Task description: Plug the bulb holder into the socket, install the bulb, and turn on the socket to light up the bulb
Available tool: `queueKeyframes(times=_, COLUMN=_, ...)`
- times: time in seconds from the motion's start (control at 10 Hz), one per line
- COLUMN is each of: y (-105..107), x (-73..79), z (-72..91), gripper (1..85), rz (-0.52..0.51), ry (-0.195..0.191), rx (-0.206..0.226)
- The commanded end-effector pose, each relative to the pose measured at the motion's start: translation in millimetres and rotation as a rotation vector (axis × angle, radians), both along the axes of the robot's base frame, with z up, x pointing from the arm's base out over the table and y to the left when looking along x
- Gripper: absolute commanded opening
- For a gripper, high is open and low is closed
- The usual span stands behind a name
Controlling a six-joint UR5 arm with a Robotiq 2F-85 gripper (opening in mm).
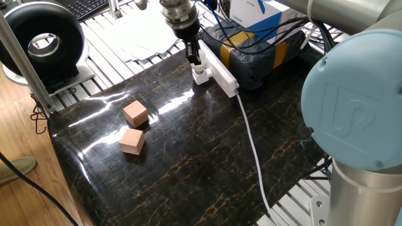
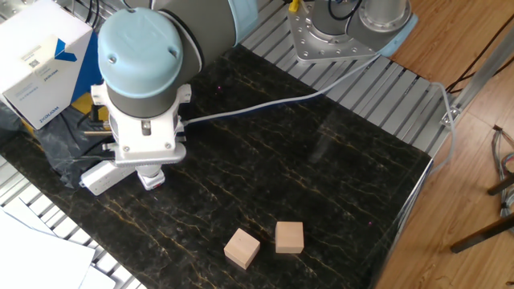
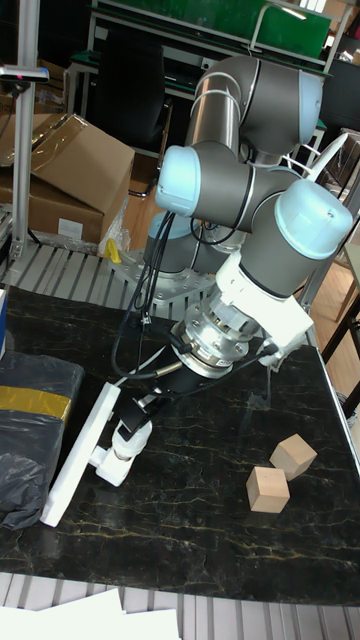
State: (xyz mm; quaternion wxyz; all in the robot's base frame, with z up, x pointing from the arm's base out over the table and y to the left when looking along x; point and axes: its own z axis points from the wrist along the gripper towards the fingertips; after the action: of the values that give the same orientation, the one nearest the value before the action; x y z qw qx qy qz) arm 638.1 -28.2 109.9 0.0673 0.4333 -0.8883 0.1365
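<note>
In one fixed view the gripper reaches down at about 12 o'clock on the dark marble table, its black fingers closed around a small white piece — the bulb — standing over the bulb holder, which sits against the long side of the socket. The socket's white cable runs off toward 5 o'clock, and two wooden blocks lie close together at 9 o'clock. In the other fixed view the arm's wrist hides the fingers; only the socket end shows at 9 o'clock, with a white piece just beneath the wrist, and the wooden blocks at 6 o'clock. In the tall fixed view the gripper angles toward 8 o'clock — fingers clamped on the bulb above the bulb holder, which touches the socket beside a dark wrapped box.
</note>
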Motion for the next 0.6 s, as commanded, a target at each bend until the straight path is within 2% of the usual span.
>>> queueKeyframes(times=0.0, y=7.3, x=-0.5, z=-4.9, gripper=37.7, rz=0.107, ry=0.033, rx=0.049)
queueKeyframes(times=0.1, y=7.9, x=0.3, z=-6.0, gripper=47.7, rz=0.139, ry=0.038, rx=0.058)
queueKeyframes(times=0.2, y=2.3, x=-0.3, z=-4.5, gripper=49.0, rz=0.145, ry=0.045, rx=0.035)
queueKeyframes(times=0.3, y=1.6, x=-1.9, z=-4.1, gripper=49.3, rz=0.152, ry=0.054, rx=0.033)
queueKeyframes(times=0.5, y=5.9, x=-4.4, z=-5.2, gripper=55.7, rz=0.180, ry=0.070, rx=0.053)
